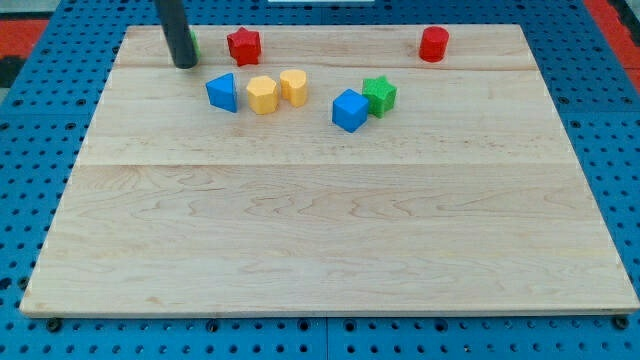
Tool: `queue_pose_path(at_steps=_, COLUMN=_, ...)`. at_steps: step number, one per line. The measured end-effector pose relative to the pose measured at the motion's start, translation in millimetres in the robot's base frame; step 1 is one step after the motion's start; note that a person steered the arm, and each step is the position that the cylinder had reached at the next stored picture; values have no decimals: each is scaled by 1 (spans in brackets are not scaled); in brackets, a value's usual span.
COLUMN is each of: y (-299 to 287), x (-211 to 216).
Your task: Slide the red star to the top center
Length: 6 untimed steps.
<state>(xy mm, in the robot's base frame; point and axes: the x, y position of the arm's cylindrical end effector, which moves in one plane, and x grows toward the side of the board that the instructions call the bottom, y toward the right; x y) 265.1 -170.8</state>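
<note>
The red star [243,45] lies near the board's top edge, left of centre. My tip [184,64] rests on the board a short way to the star's left, apart from it. A green block [192,44] is mostly hidden behind the rod, so its shape cannot be told. Only the rod's lower part shows; it enters from the view's top.
A blue triangle [223,92], a yellow hexagon [262,95] and a yellow block [293,87] sit below the star. A blue cube [350,110] touches a green star [379,95]. A red cylinder [433,44] is at the top right. The wooden board [320,240] sits on a blue pegboard.
</note>
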Motion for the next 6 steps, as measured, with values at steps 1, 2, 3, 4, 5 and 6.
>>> queue_pose_path(at_steps=1, y=45, x=-3)
queue_pose_path(at_steps=2, y=24, x=-18)
queue_pose_path(at_steps=3, y=-31, x=-29)
queue_pose_path(at_steps=4, y=-18, x=-30)
queue_pose_path(at_steps=5, y=59, x=-29)
queue_pose_path(at_steps=6, y=118, x=-23)
